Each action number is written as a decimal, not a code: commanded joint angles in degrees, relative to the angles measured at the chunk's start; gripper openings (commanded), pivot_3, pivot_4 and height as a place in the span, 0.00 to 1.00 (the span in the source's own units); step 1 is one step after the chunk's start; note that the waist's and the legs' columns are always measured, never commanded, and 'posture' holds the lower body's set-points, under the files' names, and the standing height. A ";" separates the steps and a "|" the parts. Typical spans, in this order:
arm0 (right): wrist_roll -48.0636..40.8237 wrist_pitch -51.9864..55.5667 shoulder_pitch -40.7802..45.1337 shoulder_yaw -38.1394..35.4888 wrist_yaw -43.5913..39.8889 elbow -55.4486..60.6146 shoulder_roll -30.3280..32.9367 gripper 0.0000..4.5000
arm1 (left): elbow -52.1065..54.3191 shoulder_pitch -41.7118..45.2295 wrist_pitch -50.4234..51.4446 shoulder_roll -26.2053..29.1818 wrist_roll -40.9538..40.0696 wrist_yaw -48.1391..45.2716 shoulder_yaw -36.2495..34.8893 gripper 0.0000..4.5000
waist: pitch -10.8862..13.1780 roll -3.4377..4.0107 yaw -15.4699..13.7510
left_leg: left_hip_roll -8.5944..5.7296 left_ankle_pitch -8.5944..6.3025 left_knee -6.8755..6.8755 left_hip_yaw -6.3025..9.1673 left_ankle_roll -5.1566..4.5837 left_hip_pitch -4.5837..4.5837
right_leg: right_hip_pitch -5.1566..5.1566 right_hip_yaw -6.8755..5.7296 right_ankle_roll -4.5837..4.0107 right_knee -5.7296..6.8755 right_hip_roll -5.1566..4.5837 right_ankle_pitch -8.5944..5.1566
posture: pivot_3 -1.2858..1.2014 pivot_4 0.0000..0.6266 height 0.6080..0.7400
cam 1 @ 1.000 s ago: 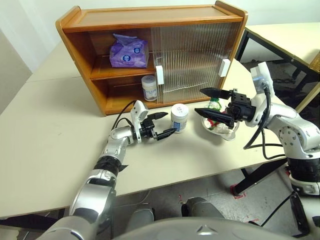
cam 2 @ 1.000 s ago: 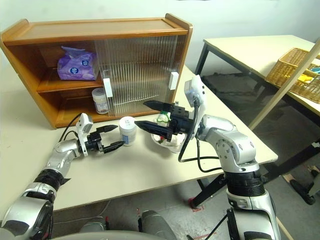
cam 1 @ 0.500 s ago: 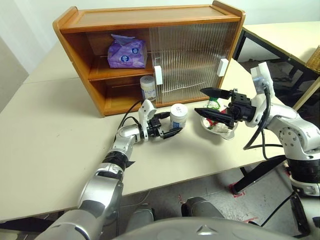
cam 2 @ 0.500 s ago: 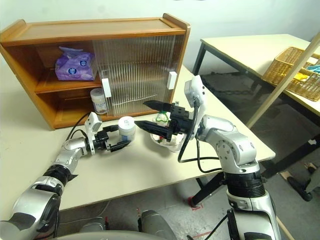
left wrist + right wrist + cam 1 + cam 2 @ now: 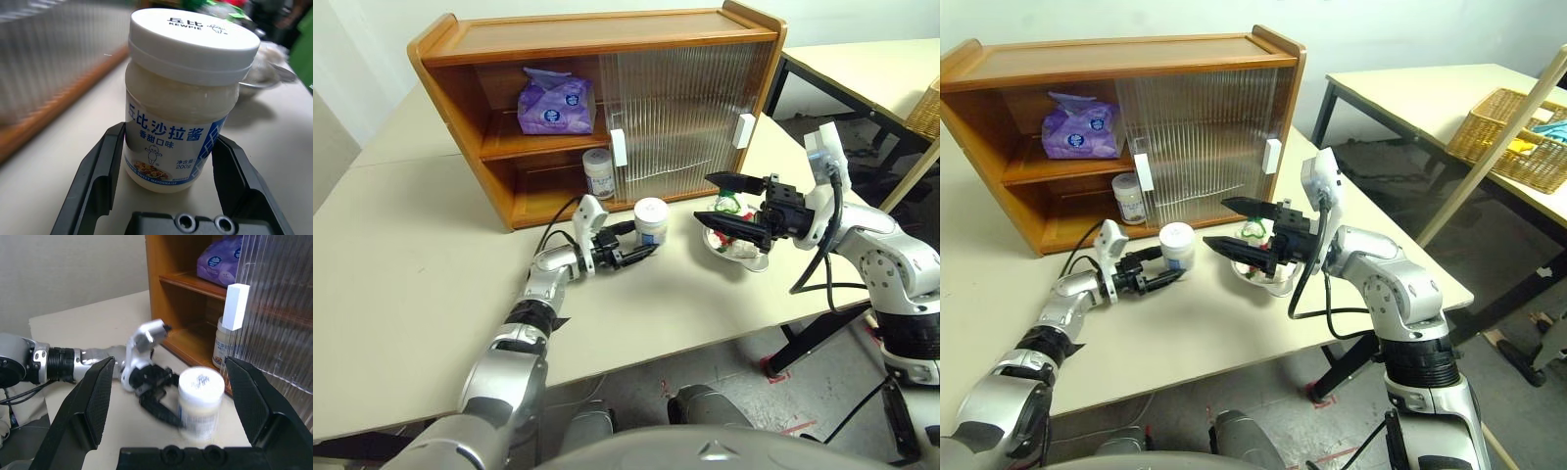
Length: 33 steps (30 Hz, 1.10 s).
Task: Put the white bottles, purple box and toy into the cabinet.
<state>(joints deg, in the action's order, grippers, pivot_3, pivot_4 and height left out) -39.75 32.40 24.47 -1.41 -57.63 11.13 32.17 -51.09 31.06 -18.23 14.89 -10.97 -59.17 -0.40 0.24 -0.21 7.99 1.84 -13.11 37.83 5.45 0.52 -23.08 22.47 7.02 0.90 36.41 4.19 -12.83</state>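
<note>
White bottles [image 5: 651, 217]: counted two, both upright with the lids on. Found the near bottle [image 5: 181, 122] on the table [image 5: 411, 255], just in front of the ribbed sliding doors of the cabinet [image 5: 587, 34], with the left gripper [image 5: 639, 240] reaching level and closed against its two sides. Saw the far bottle [image 5: 599, 173] already on the bottom level of the cabinet, close beside the white handle [image 5: 618, 147] of a sliding door.

Counted one purple box [image 5: 555, 102], lying on the middle shelf above the far bottle. Counted one toy [image 5: 732, 205], outside the cabinet, sitting in a clear glass bowl [image 5: 749, 259] to the right of the near bottle and apart from it. Noted the right gripper [image 5: 705, 199] level over the bowl, pointing toward the near bottle, jaws wide apart and holding nothing.

Counted two ribbed sliding doors [image 5: 680, 108], covering the middle and right of the cabinet and leaving only the left part uncovered. Saw much bare table to the left of the left arm, and less room between the bowl and the front edge. Noticed a second table [image 5: 871, 69] and a wicker basket [image 5: 1508, 137] well apart on the right.
</note>
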 commanded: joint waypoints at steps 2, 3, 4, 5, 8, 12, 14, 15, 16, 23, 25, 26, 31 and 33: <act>0.16 -0.51 0.41 -0.12 -0.43 -0.13 -0.23 1.00 | 14.80 -6.77 7.41 3.64 -3.95 6.39 -5.35 0.67 | 0.00 0.00 0.21 | -0.01 0.00 -0.03 -0.05 -0.01 -0.02 | 0.02 -0.03 0.00 -0.05 0.05 0.00 | 0.45 0.00 1.00; 0.22 -0.63 0.30 -0.01 -0.65 -0.23 -0.27 1.00 | 17.80 -8.60 8.69 4.52 -4.38 7.11 -5.95 0.67 | 0.00 0.00 0.25 | -0.02 0.00 -0.05 -0.08 -0.01 -0.02 | 0.04 -0.01 0.00 -0.08 0.06 0.00 | 0.45 0.00 1.00; 0.27 -0.72 0.25 0.08 -0.78 -0.34 -0.36 1.00 | 20.07 -10.04 10.04 5.24 -4.66 8.11 -6.51 0.67 | 0.00 0.00 0.21 | -0.02 0.00 -0.07 -0.10 -0.01 -0.04 | 0.05 -0.03 -0.03 -0.08 0.08 -0.02 | 0.45 0.00 1.00; 0.36 -0.83 0.28 0.22 -0.87 -0.49 -0.48 1.00 | 21.61 -10.99 11.09 5.78 -4.88 9.34 -7.18 0.67 | 0.00 0.00 0.19 | -0.04 0.00 -0.09 -0.12 -0.01 -0.04 | 0.06 -0.04 -0.05 -0.10 0.09 -0.03 | 0.45 0.00 1.00; 0.61 -1.06 0.49 0.44 -1.10 -0.93 -0.81 1.00 | 24.20 -12.23 13.81 6.57 -5.51 12.41 -8.72 0.67 | 0.00 0.00 -0.48 | -0.07 -0.01 -0.08 -0.13 -0.01 -0.06 | 0.06 -0.05 -0.08 -0.10 0.08 -0.05 | 0.45 0.00 1.00; 0.87 -1.19 0.95 0.76 -1.72 -1.50 -1.14 1.00 | 23.13 -10.57 15.64 6.51 -5.99 18.02 -11.23 0.67 | 0.00 0.00 -1.08 | -0.07 -0.01 -0.02 -0.12 -0.01 -0.02 | 0.03 0.01 -0.18 -0.09 -0.01 0.01 | 0.46 0.00 1.00; 0.95 -1.22 1.12 0.78 -1.87 -1.69 -1.15 1.00 | 22.37 -9.30 16.01 6.12 -6.05 20.57 -12.11 0.67 | 0.00 0.00 -1.28 | -0.05 0.00 -0.02 -0.07 -0.01 -0.02 | 0.05 0.03 -0.27 -0.09 -0.03 0.06 | 0.46 0.00 1.00; 0.99 -1.25 1.15 0.80 -1.93 -1.73 -1.12 1.00 | 22.19 -8.87 16.10 5.97 -6.12 21.41 -12.34 0.67 | 0.00 0.00 -1.41 | -0.04 0.00 -0.02 -0.04 -0.01 -0.02 | 0.05 0.03 -0.28 -0.09 -0.04 0.07 | 0.46 0.00 1.00; 0.98 -1.25 1.18 0.77 -1.96 -1.76 -1.11 1.00 | 21.72 -8.31 16.21 5.86 -6.01 22.56 -12.60 0.67 | 0.00 0.00 -1.55 | -0.04 0.00 -0.03 -0.01 -0.01 -0.02 | 0.06 0.05 -0.32 -0.08 -0.04 0.09 | 0.46 0.00 1.00; 0.90 -1.13 0.67 0.37 -2.00 -1.36 -0.73 1.00 | 17.73 -4.79 15.46 5.28 -5.06 27.76 -13.41 0.67 | 0.00 0.00 -1.70 | -0.02 0.00 -0.03 0.00 -0.01 0.00 | 0.06 0.08 -0.36 -0.08 -0.04 0.12 | 0.45 0.00 1.00; 0.89 -1.11 0.62 0.29 -1.83 -1.27 -0.72 1.00 | 15.81 -3.44 15.18 5.06 -5.06 29.25 -13.77 0.67 | 0.00 -0.01 -1.71 | -0.02 0.00 -0.03 -0.01 -0.01 -0.01 | 0.06 0.08 -0.36 -0.08 -0.04 0.12 | 0.45 0.00 1.00; 0.88 -1.09 0.61 0.26 -1.73 -1.20 -0.72 1.00 | 14.87 -2.84 14.93 5.04 -4.86 29.66 -13.66 0.67 | 0.00 -0.01 -1.71 | -0.02 0.00 -0.02 0.00 -0.01 0.00 | 0.06 0.07 -0.35 -0.08 -0.04 0.12 | 0.45 0.00 1.00; 0.79 -0.97 0.61 0.09 -1.53 -1.05 -0.62 1.00 | 10.44 -0.90 14.18 5.21 -3.68 31.19 -13.20 0.67 | 0.00 -0.01 -1.69 | -0.04 0.02 0.00 -0.02 -0.05 0.01 | 0.04 0.06 -0.32 -0.08 -0.04 0.15 | 0.45 0.00 1.00; 0.77 -0.95 0.60 0.04 -1.49 -1.03 -0.59 1.00 | 8.72 -0.24 13.91 5.45 -3.19 31.98 -13.10 0.67 | 0.00 -0.01 -1.68 | -0.04 0.02 0.01 -0.03 -0.05 0.01 | 0.03 0.06 -0.30 -0.08 -0.03 0.17 | 0.45 0.00 1.00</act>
<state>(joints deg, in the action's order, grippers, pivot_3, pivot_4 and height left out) -39.43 31.53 24.82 -1.12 -59.32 9.74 31.18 -41.16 29.62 -3.10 19.99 -15.19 -27.93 -13.29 0.24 -0.22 6.31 1.80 -13.09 37.85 5.42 0.46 -23.07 22.50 7.08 0.61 36.33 4.16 -12.66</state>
